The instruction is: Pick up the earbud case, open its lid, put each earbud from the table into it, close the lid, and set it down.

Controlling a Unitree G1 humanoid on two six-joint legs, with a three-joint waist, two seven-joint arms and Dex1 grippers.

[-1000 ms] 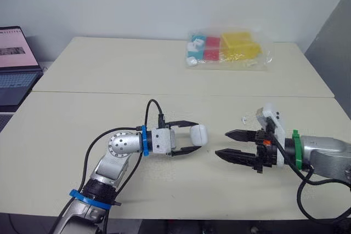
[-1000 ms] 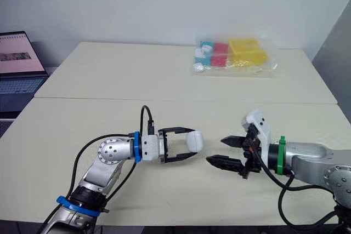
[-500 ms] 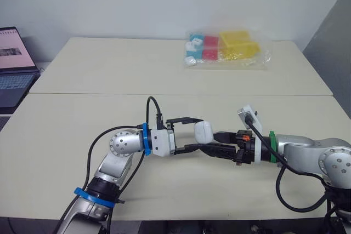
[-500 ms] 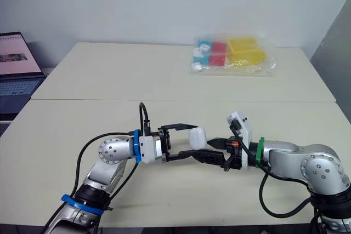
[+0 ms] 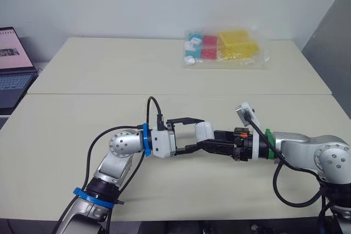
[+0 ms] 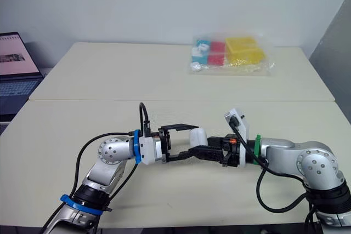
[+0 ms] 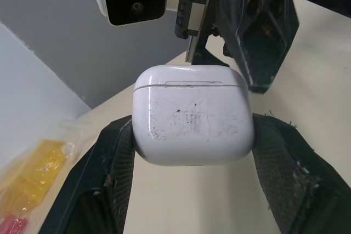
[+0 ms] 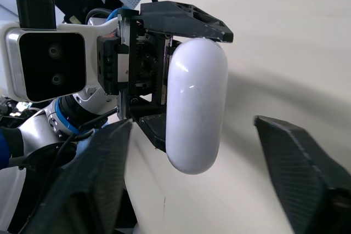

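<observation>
Across the scene stretches a pale counter (image 5: pixel 109 69), made of two tops pushed together along a straight seam. Off its left edge stands an open laptop (image 5: pixel 13 64) with a lit screen. At the far side of the counter lies a clear plastic bag (image 5: pixel 258 58); it holds yellow, red and blue blocks (image 5: pixel 237 42) and a few small white pieces (image 5: pixel 190 61).

Both arms reach toward the middle of the near half, and their ends meet above the counter. The left hand (image 5: pixel 198 133) is clamped on the earbud case (image 7: pixel 193 116), one black finger (image 7: pixel 109 179) pressed on each narrow side, so the case's long axis runs from finger to finger. The case hangs clear of the counter, not resting on it. Its lid (image 7: pixel 186 75) is shut, the joint showing as a thin line, and the lid end points away from the left wrist, straight at the right hand (image 6: pixel 207 148). What lies inside the case cannot be seen.

The right hand is spread wide, its fingers standing either side of the case's lid end. In the right wrist view both are apart from the white shell.
</observation>
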